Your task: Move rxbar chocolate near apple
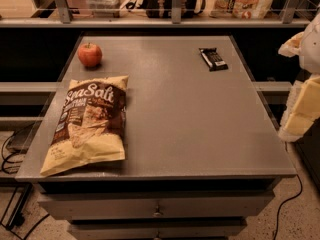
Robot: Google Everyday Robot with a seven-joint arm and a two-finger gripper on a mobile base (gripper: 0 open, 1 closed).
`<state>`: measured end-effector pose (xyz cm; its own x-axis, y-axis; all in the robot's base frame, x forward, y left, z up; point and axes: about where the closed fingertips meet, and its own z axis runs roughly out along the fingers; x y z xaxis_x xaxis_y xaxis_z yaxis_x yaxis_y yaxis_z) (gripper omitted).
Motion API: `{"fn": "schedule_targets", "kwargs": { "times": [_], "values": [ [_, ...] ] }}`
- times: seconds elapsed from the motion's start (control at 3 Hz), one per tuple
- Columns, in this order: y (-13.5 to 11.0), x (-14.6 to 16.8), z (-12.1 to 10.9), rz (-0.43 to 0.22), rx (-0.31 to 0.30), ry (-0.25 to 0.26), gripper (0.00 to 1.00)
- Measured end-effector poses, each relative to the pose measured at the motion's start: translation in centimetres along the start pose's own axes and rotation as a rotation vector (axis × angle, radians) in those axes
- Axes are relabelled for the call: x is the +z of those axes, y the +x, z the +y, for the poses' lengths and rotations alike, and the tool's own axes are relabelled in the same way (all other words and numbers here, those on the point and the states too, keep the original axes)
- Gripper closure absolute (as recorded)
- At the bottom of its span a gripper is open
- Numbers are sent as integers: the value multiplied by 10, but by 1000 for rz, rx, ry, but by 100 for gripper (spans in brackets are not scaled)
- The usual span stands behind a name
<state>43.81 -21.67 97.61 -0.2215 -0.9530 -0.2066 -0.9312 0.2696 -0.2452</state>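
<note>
Hand (301,115) beyond table (200,134) right edge

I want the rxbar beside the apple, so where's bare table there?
Bare table runs right of the apple across to the rxbar chocolate. The chip bag crowds the apple's front. The gripper sits past the table's right edge.

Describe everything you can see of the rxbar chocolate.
The rxbar chocolate is a small flat rectangular bar in a shiny black wrapper with pale lettering. It lies flat on the grey table, near the far right corner, its long side angled slightly. Only the tabletop touches it. The apple sits across the table at the far left corner. The gripper hangs beyond the table's right edge, apart from the bar.
</note>
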Motion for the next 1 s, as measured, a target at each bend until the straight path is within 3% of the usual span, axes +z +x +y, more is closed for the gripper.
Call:
{"fn": "schedule_targets", "kwargs": {
  "times": [0.67, 1.0],
  "values": [
    [-1, 2, -6, -33, 10, 20, 0],
    [1, 13, -29, -124, 87, 50, 0]
  ]
}}
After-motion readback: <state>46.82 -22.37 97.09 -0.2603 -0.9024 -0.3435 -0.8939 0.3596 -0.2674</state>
